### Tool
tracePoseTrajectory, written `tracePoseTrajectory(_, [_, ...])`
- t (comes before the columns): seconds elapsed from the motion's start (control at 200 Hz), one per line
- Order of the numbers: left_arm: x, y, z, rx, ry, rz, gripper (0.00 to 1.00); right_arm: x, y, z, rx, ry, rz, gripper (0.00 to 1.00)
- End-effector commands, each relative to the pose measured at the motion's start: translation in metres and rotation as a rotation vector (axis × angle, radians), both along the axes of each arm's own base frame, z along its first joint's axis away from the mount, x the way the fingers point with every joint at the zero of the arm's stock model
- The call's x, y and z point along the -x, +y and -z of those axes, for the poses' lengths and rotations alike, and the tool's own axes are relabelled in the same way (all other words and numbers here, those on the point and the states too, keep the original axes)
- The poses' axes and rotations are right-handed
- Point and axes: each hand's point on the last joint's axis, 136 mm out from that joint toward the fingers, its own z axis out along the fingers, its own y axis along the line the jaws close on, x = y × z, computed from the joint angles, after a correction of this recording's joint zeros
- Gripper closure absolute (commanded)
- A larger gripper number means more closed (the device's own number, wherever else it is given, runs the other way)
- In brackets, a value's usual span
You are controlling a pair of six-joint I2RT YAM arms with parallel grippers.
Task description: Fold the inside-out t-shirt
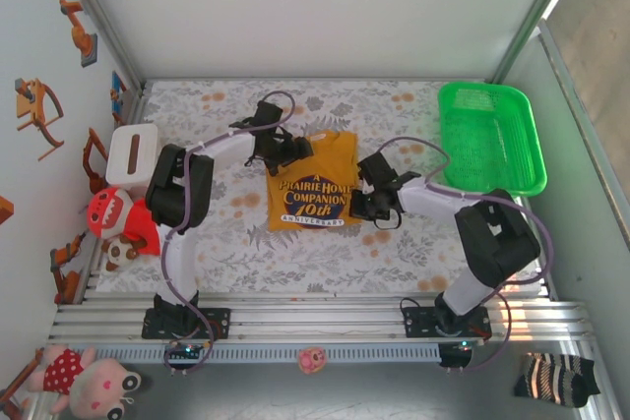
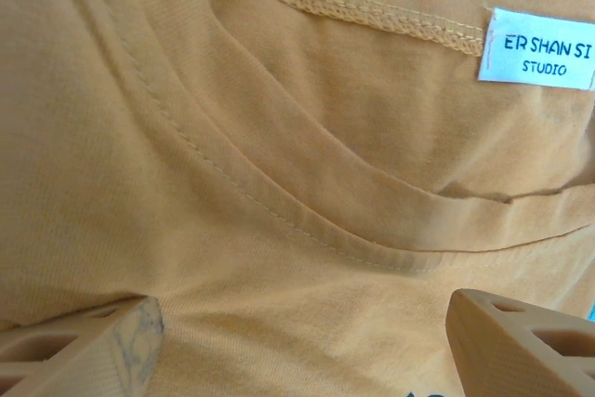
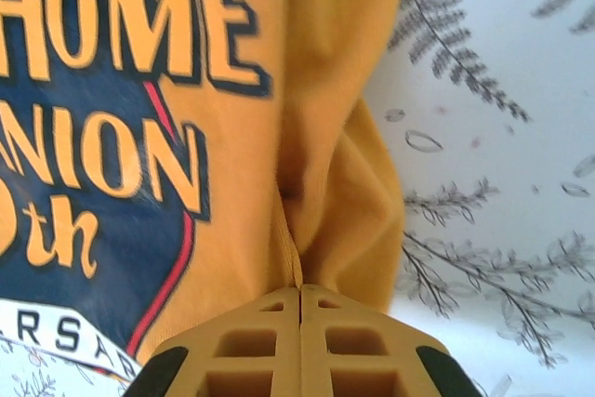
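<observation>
The t-shirt [image 1: 313,187], mustard yellow with dark lettering facing up, lies as a folded rectangle in the middle of the floral table. At its upper left corner my left gripper [image 1: 286,150] stands open. In the left wrist view its fingers [image 2: 88,350] are spread wide over the collar [image 2: 307,220], near the white neck tag [image 2: 539,48], with fabric [image 2: 232,118] lying flat under the left gripper [image 2: 307,327]. My right gripper [image 1: 360,206] is at the shirt's right edge. The right gripper [image 3: 299,291] is shut, pinching a raised fold of the t-shirt [image 3: 325,174] beside the print.
A green plastic basket [image 1: 489,138] stands at the back right. At the left wall there are a white box [image 1: 133,151] and a red toy [image 1: 116,218]. Plush toys [image 1: 84,379] and a striped sock [image 1: 556,376] lie in front of the rail.
</observation>
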Motion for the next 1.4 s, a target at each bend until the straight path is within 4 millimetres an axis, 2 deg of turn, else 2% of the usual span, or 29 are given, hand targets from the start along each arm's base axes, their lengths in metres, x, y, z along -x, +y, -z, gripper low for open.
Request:
tracePoseTrajectory(0.0, [0.025, 0.044, 0.048, -0.145, 0.148, -0.080, 0.22, 0.008, -0.014, -0.003, 0.022, -0.007, 0.036, 1.00])
tracePoseTrajectory(0.145, [0.026, 0.050, 0.052, -0.158, 0.154, -0.096, 0.26, 0.018, -0.023, 0.002, 0.036, 0.005, 0.064, 1.00])
tracePoseTrajectory(0.361, [0.022, 0.052, 0.051, -0.154, 0.147, -0.107, 0.26, 0.037, -0.028, 0.023, 0.038, 0.081, 0.072, 1.00])
tracePoseTrajectory(0.371, [0.021, 0.052, 0.050, -0.151, 0.145, -0.107, 0.26, 0.038, -0.029, 0.024, 0.038, 0.083, 0.071, 0.98])
tracePoseTrajectory(0.406, [0.017, 0.051, 0.045, -0.140, 0.130, -0.107, 0.25, 0.039, -0.029, 0.024, 0.039, 0.087, 0.067, 0.80])
tracePoseTrajectory(0.451, [0.010, 0.049, 0.032, -0.112, 0.099, -0.106, 0.23, 0.038, -0.028, 0.020, 0.038, 0.082, 0.061, 0.67])
tracePoseTrajectory(0.506, [-0.001, 0.044, 0.010, -0.058, 0.047, -0.102, 0.19, 0.030, -0.026, 0.006, 0.020, 0.054, 0.052, 0.64])
tracePoseTrajectory(0.626, [-0.023, 0.028, -0.057, 0.101, -0.073, -0.089, 0.13, 0.000, -0.017, -0.040, -0.029, -0.040, 0.043, 0.65])
tracePoseTrajectory(0.696, [-0.032, 0.027, -0.090, 0.151, -0.127, -0.088, 0.11, -0.023, -0.012, -0.067, -0.051, -0.099, 0.036, 0.68])
tracePoseTrajectory(0.761, [-0.039, 0.028, -0.110, 0.192, -0.153, -0.088, 0.10, -0.046, -0.003, -0.087, -0.081, -0.144, 0.025, 0.73])
tracePoseTrajectory(0.821, [-0.045, 0.029, -0.117, 0.221, -0.159, -0.091, 0.09, -0.067, 0.007, -0.100, -0.110, -0.168, 0.005, 0.79])
tracePoseTrajectory(0.891, [-0.052, 0.034, -0.114, 0.228, -0.151, -0.098, 0.09, -0.091, 0.022, -0.110, -0.150, -0.188, -0.018, 0.86])
tracePoseTrajectory(0.981, [-0.061, 0.039, -0.100, 0.224, -0.131, -0.100, 0.09, -0.119, 0.040, -0.112, -0.203, -0.195, -0.042, 0.93])
tracePoseTrajectory(1.097, [-0.071, 0.045, -0.078, 0.211, -0.110, -0.100, 0.09, -0.148, 0.057, -0.100, -0.263, -0.192, -0.041, 0.99])
tracePoseTrajectory(1.227, [-0.079, 0.053, -0.053, 0.194, -0.088, -0.114, 0.10, -0.173, 0.060, -0.071, -0.284, -0.179, -0.008, 1.00])
tracePoseTrajectory(1.397, [-0.089, 0.072, -0.025, 0.148, -0.072, -0.161, 0.10, -0.197, 0.043, -0.021, -0.274, -0.140, 0.072, 1.00])
